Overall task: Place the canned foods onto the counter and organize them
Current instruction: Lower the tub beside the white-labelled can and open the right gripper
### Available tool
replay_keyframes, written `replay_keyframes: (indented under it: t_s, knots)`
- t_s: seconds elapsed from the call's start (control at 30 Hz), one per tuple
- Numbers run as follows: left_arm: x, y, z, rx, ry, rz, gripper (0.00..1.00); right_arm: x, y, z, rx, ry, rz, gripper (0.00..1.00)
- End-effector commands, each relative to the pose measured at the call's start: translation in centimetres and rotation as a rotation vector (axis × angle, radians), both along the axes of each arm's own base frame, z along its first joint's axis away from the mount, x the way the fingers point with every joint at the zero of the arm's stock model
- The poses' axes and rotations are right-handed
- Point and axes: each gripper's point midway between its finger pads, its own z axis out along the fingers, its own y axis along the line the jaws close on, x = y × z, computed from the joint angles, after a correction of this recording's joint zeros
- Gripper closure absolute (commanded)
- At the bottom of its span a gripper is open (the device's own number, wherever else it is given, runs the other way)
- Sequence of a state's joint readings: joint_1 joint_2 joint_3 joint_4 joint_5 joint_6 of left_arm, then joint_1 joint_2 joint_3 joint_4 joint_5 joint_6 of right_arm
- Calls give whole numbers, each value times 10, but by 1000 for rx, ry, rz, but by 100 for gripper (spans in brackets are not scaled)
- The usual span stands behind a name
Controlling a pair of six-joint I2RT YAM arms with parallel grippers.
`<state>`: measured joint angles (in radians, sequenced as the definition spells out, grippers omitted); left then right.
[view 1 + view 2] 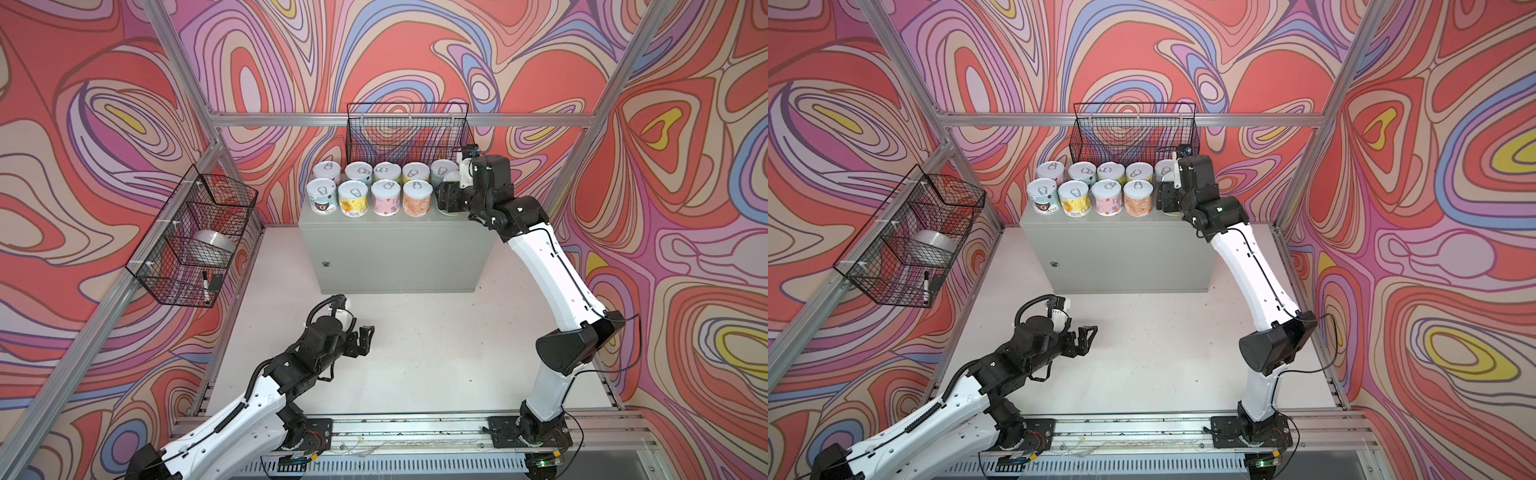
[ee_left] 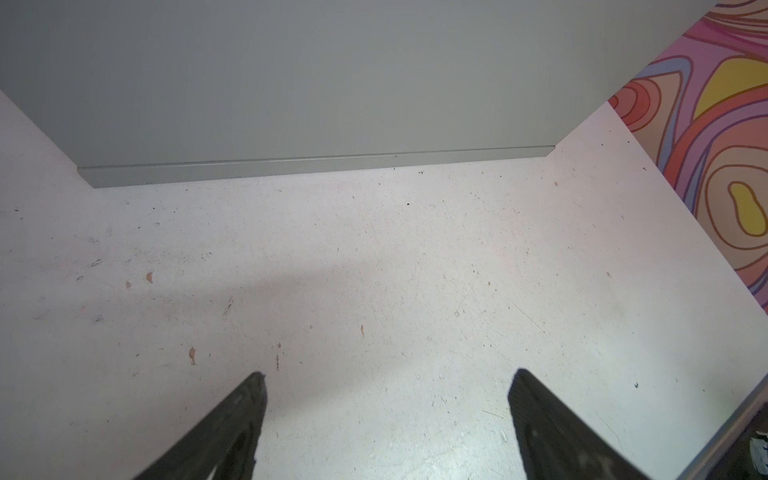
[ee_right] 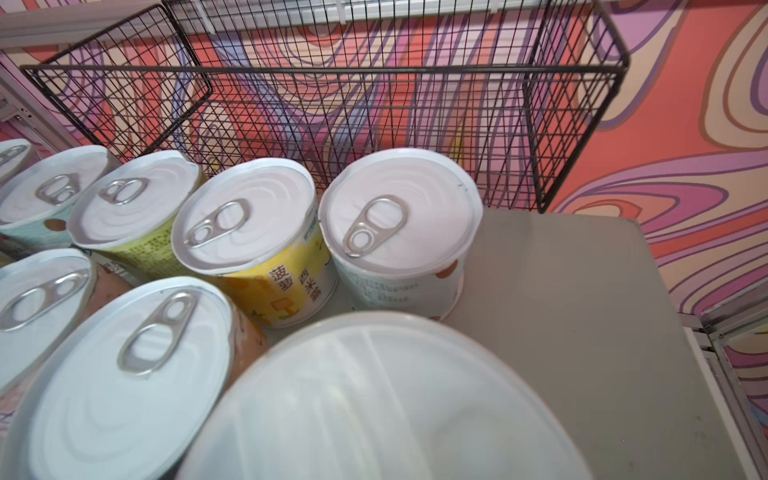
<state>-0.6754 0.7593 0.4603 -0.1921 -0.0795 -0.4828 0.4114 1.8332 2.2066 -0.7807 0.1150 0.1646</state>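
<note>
Several canned foods (image 1: 385,197) stand in two rows on the grey counter (image 1: 395,253), silver pull-tab lids up; both top views show them. At the right end of the front row my right gripper (image 1: 449,199) is shut on a can with a plain cap (image 3: 386,399), which sits low on the counter top. Its fingers are hidden under that cap in the right wrist view. Beside it are a yellow-label can (image 3: 266,249) and a white-label can (image 3: 399,232). My left gripper (image 1: 363,338) hangs open and empty over the white tabletop (image 2: 374,270), in front of the counter.
An empty black wire basket (image 1: 409,133) hangs on the back rail just behind the cans. A second wire basket (image 1: 195,232) on the left wall holds a silver tape roll (image 1: 214,245) and a marker (image 1: 205,286). Aluminium frame posts stand around the table.
</note>
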Motion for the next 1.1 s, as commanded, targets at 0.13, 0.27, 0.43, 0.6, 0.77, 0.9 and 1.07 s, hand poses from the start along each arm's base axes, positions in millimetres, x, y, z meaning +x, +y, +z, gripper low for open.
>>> replay_keyframes:
  t_s: [0.13, 0.27, 0.43, 0.6, 0.77, 0.9, 1.07]
  knots:
    - [2, 0, 9, 0, -6, 12, 8, 7, 7, 19, 60, -66, 22, 22]
    - [3, -1, 8, -2, -4, 11, 9, 8, 7, 22, 67, -77, 17, 13]
    - [4, -2, 8, -2, -1, 10, 8, 7, 7, 23, 67, -77, 16, 3]
    - [4, -3, 7, 0, 0, 8, 8, 4, 4, 33, 94, -113, 5, 3]
    - [6, -4, 6, -2, 2, 9, 8, 3, 1, 40, 112, -132, -7, 4]
    - [5, -5, 7, -4, 1, 4, 9, -9, -3, 59, 140, -191, -2, 5]
    - [6, -4, 7, -1, -2, 8, 8, -18, -3, 77, 154, -228, 23, 5]
